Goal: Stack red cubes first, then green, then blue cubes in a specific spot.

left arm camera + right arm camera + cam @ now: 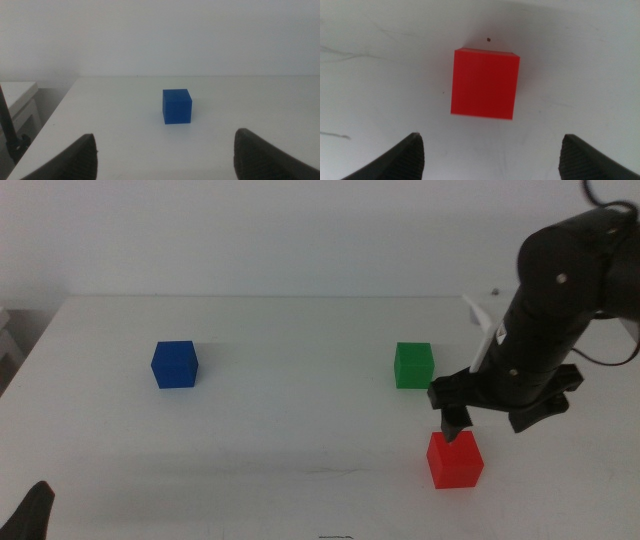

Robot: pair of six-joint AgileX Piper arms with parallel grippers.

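The red cube (456,459) sits on the white table at the front right. It fills the middle of the right wrist view (484,83). My right gripper (478,423) hangs just above and behind it, pointing down, jaws open wide and empty; the gripper (490,152) straddles the cube's line in its own view. The green cube (413,365) stands behind the red one. The blue cube (174,364) stands at the left, also in the left wrist view (177,106). My left gripper (165,155) waits open at the bottom left corner (30,515), far from the blue cube.
The white tabletop (300,430) stretches between the blue cube and the two right-hand cubes. A white wall rises behind the table's far edge. A lower white surface (17,97) shows beyond the table's left edge.
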